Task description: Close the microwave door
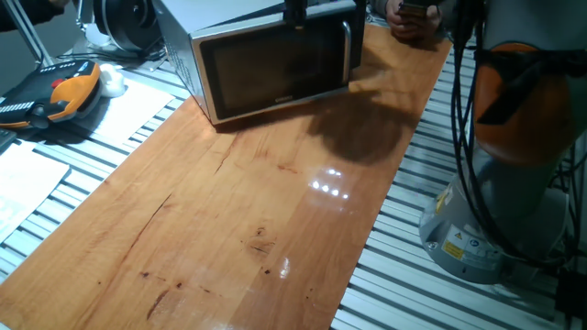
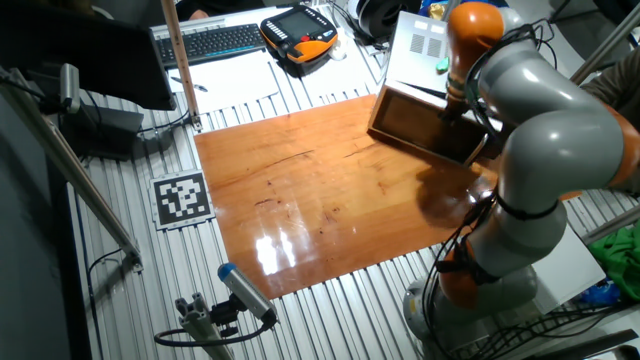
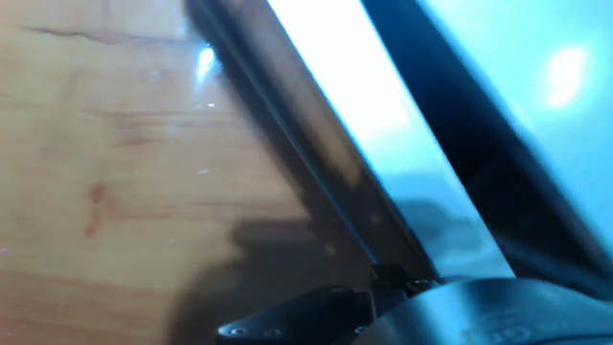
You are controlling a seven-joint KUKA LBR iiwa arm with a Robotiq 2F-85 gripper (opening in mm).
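Hand view: I am seeing my gripper point(image 1: 295, 13) hanging over the silver-framed, dark-glass microwave door point(image 1: 273, 67), its opening indiscernible.

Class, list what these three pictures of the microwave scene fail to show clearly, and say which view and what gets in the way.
- Gripper: one fixed view cuts it off at the top edge; whether open or shut cannot be told.
- Microwave door latch: the other fixed view hides that edge behind the arm; fully shut or not is unclear.
- Door logo: too small to read.
- Hand view: blurred, so the door's top edge shows no detail.
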